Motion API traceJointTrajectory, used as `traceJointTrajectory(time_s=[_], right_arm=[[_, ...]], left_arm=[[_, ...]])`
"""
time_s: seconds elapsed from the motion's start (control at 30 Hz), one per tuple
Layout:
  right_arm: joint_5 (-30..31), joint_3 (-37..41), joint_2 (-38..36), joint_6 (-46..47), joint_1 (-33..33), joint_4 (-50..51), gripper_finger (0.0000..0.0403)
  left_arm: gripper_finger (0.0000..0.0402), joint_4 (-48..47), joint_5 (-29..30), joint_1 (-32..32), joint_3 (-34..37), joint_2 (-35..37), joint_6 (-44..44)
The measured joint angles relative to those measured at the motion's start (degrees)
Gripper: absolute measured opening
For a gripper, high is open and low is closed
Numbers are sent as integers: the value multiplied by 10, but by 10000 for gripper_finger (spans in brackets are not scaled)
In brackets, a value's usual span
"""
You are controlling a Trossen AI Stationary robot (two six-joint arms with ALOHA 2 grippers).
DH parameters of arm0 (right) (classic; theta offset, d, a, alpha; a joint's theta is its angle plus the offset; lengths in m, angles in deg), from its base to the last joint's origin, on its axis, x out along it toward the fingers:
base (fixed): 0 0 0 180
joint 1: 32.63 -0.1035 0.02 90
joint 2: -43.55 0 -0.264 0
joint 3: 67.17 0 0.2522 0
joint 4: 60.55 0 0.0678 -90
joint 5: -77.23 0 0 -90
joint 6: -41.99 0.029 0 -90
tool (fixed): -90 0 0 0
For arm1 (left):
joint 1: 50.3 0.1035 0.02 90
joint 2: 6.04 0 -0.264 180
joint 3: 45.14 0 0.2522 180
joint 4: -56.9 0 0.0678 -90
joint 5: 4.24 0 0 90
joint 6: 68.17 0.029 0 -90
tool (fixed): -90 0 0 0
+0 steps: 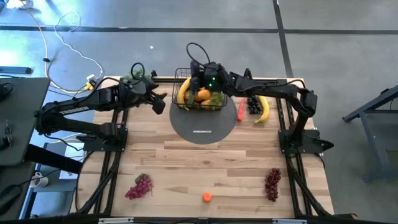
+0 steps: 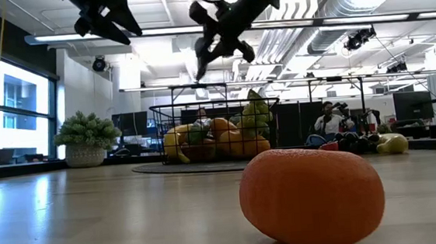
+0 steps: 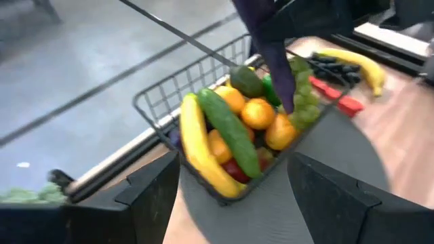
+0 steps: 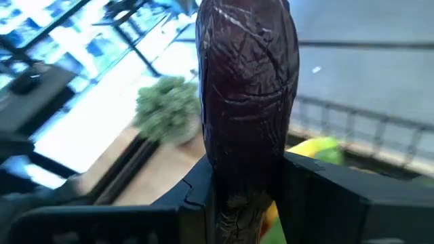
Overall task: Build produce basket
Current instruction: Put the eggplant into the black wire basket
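Between right fingers [image 4: 312,196]: eggplant [image 4: 247,88].

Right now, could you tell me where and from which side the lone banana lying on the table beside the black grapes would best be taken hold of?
I would grip the banana at its middle, coming straight down from above. It lies flat on the wood, long axis running away from the table's near edge, so fingers closing across its narrow width fit best. The black grapes crowd its basket-side flank, so stay toward the lower half.

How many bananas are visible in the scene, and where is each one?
2. One banana lies in the basket, along its left side. The other banana lies on the table, right of the basket, beside dark grapes. More may be hidden under the produce.
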Motion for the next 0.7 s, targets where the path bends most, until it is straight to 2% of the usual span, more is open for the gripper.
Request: traceJointTrajectory(time_s=[0.13,0.33,0.7], right_arm=[[33,1,14,-13,6,-2,79],[35,1,53,-5,7,-8,79],[38,1,93,9,5,12,79]], left_arm=[[264,0,35,0,0,0,19],[264,-1,69,0,0,0,49],[264,-1,71,0,0,0,56]])
